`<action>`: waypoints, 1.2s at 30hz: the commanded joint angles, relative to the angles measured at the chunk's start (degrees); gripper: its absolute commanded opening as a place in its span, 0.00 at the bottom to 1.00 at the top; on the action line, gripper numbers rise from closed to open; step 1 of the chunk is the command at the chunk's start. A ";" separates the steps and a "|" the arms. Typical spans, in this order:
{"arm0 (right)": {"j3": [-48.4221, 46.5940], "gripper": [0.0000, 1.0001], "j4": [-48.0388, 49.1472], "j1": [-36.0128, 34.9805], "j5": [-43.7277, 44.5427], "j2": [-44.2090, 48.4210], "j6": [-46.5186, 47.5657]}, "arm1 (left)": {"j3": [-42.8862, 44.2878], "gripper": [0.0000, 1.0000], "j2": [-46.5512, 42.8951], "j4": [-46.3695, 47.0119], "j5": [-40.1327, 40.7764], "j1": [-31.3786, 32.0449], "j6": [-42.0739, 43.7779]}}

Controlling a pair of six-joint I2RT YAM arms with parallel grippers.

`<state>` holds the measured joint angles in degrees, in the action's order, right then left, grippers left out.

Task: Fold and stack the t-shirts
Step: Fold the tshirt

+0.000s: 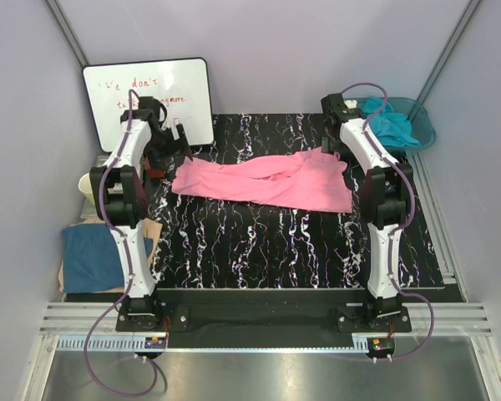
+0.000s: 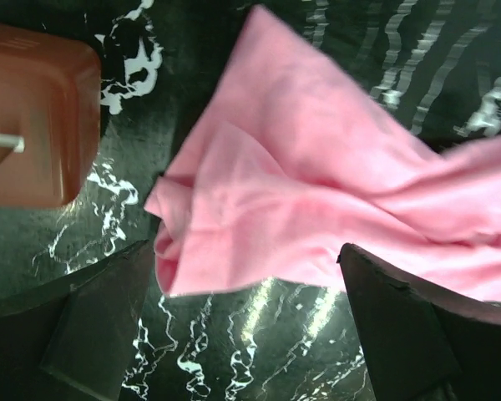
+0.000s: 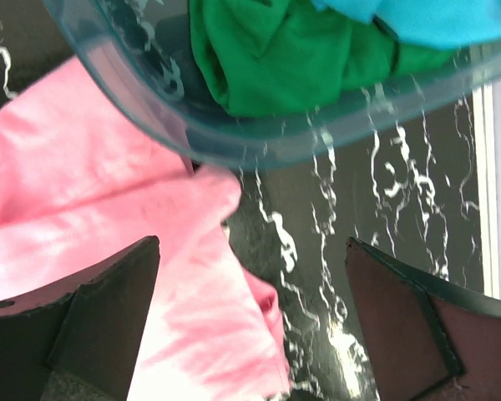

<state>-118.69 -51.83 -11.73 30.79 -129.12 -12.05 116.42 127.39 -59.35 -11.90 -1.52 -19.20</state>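
Observation:
A bright pink t-shirt (image 1: 263,180) lies spread and rumpled across the middle of the black marbled table (image 1: 259,251). My left gripper (image 1: 174,144) is open and empty above the shirt's left end; in the left wrist view the shirt's edge (image 2: 317,192) lies just beyond the spread fingers (image 2: 426,326). My right gripper (image 1: 334,140) is open and empty over the shirt's right end (image 3: 108,225). A green t-shirt (image 3: 292,50) and a turquoise t-shirt (image 1: 392,125) lie in the teal basin (image 1: 424,125). A dark blue t-shirt (image 1: 96,257) lies folded left of the table.
A whiteboard (image 1: 150,96) leans at the back left. A red-brown box (image 2: 33,117) sits on the table next to the left gripper. A white cup (image 1: 85,185) stands by the left wall. The basin's rim (image 3: 234,146) is close above the right gripper.

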 commanded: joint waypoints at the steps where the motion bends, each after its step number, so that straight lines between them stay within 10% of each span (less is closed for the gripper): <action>1: 4.50 1.00 -0.29 0.04 -2.29 11.51 -4.37 | -1.72 0.99 -8.04 5.73 -4.62 1.16 2.15; 4: 9.60 1.00 -0.20 -0.14 -9.39 16.35 -6.30 | -0.42 0.97 -5.94 6.18 -4.80 2.75 2.32; 5: 11.10 0.97 -0.02 -0.23 -11.60 17.92 -6.75 | 0.29 0.77 -4.28 6.18 -4.80 3.18 2.50; 6: 12.60 0.90 0.59 -0.40 -14.84 18.55 -7.10 | 1.17 0.24 -3.30 6.18 -4.36 4.06 2.85; 7: 16.18 0.62 1.20 -0.66 -16.97 19.25 -7.80 | 2.92 0.00 -2.33 5.74 -3.75 4.42 2.68; 9: 19.63 0.00 2.87 -1.72 -19.79 20.48 -8.77 | 4.59 0.00 0.65 5.30 -2.17 5.47 2.76; 25: 16.92 0.00 -1.34 -5.24 -25.60 3.45 -8.96 | 12.78 0.00 14.28 -4.01 1.53 8.37 2.94; 36: -0.91 0.00 -5.56 -5.50 -23.49 -7.98 -2.90 | -4.49 0.00 10.95 -10.70 -3.21 9.08 1.63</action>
<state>-112.09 -57.34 -17.08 6.37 -133.32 -18.33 121.89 139.70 -63.37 -11.94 6.96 -16.73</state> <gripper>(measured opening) 0.009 0.005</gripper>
